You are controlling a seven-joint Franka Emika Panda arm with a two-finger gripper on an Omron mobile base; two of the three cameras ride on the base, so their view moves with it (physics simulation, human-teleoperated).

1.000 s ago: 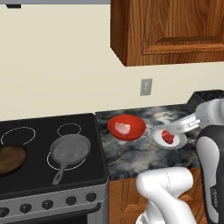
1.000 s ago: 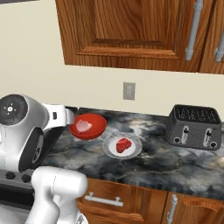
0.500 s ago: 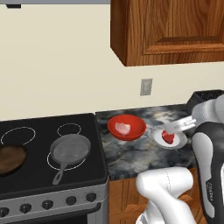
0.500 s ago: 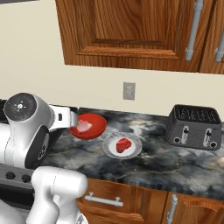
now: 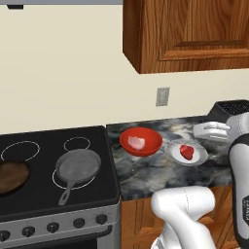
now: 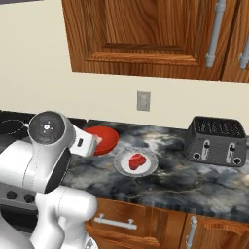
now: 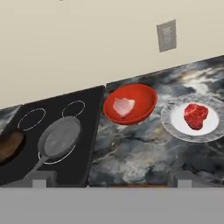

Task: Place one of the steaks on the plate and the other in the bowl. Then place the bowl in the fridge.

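Claw open; glossy round red bowl holds pale steak.

no readable text except FRANKA on the robot arm

you won't find any other lettering, brand, number or sign to read here: the stove front, toaster face and wall outlet carry no legible marks.

Two steaks, one bowl, one plate, two pans, one toaster.
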